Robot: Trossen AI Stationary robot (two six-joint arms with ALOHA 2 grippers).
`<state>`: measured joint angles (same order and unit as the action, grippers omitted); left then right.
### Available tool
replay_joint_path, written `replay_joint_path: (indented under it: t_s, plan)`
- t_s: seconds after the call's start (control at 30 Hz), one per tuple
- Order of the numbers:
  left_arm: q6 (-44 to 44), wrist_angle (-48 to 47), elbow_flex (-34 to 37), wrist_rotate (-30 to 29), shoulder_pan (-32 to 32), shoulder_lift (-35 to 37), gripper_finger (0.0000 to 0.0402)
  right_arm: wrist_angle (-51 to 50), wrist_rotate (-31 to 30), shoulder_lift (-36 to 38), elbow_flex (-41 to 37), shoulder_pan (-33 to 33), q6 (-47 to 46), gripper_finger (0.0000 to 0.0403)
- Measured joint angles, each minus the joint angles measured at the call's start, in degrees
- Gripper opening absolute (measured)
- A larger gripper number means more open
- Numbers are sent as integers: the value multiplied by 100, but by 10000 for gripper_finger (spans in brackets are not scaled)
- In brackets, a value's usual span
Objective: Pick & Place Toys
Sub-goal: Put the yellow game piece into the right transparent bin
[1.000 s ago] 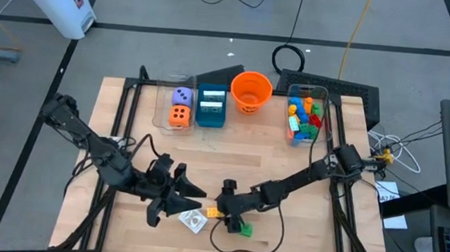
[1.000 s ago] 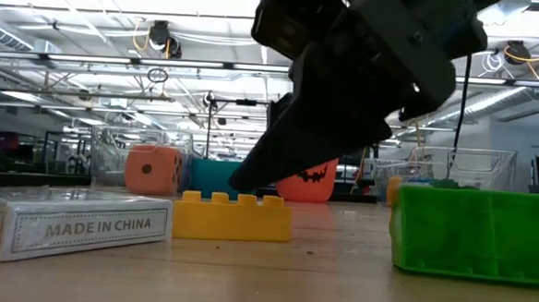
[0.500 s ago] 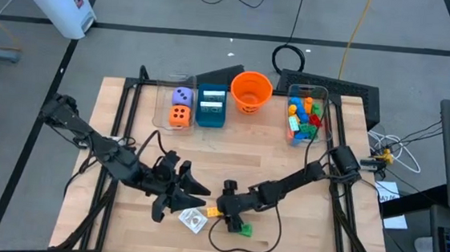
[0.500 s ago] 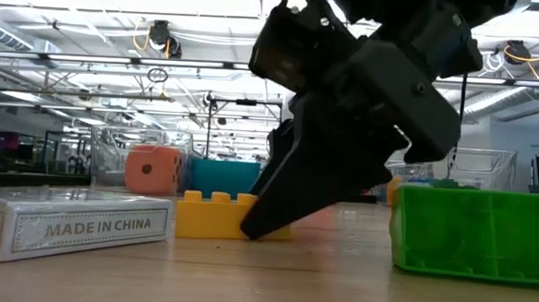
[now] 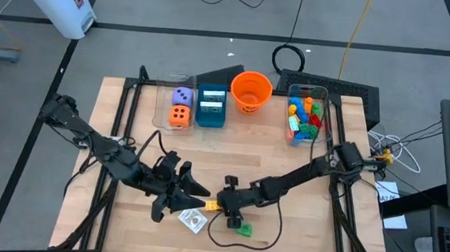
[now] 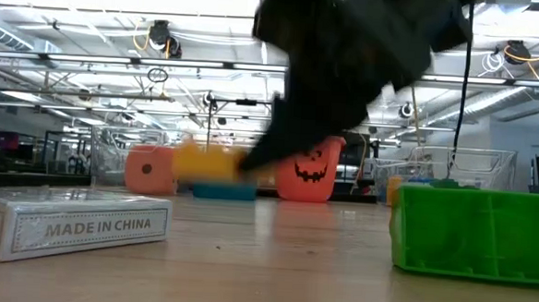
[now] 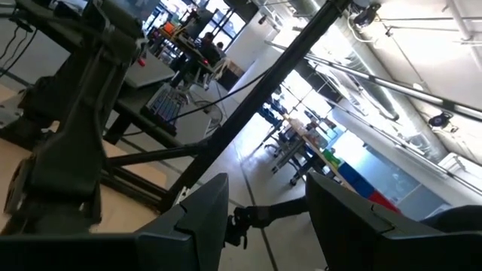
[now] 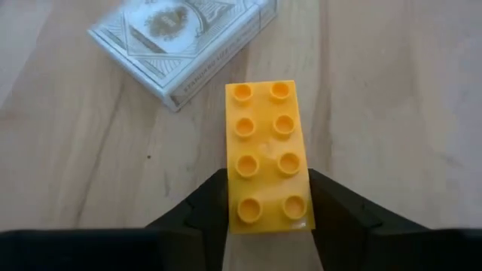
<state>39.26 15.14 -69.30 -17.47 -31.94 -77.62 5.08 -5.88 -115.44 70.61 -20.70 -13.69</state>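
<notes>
My right gripper is shut on a yellow eight-stud brick, which hangs above the table near its front middle. Under and beside it lie a white card box, flat on the wood, and a green brick, which rests on its base close to the front edge. My left gripper hovers just left of the yellow brick, tipped up toward the room. It is open and has nothing between its fingers. My right gripper pinches the yellow brick's two long sides at one end between its two fingers. The fingers reach in from the table's right, slanting down, and the brick sticks out ahead of them. Its studs face up, and it hangs clear of the table.
Along the far edge stand a clear bin with orange and purple dice, a teal box, an orange bucket and a clear bin of bricks. Bare wood lies between them and the arms.
My right gripper came down over the yellow brick, shut on it and raised it off the table. The brick has gone from resting on the wood to hanging clear of it. The card box and the green brick have stayed where they were.
</notes>
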Motion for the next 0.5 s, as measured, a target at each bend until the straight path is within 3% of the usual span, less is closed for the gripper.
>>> replay_joint_path:
  t_s: [0.13,0.3,0.5]
  plan:
    - [-32,-5,0,2,0,12,186,-254,-112,579,9,120,378,138]
    - [-135,-23,0,2,11,64,186,-1061,-845,1612,6,374,722,150]
    - [-425,-38,0,3,11,270,186,-2431,-1544,2952,11,1011,261,140]
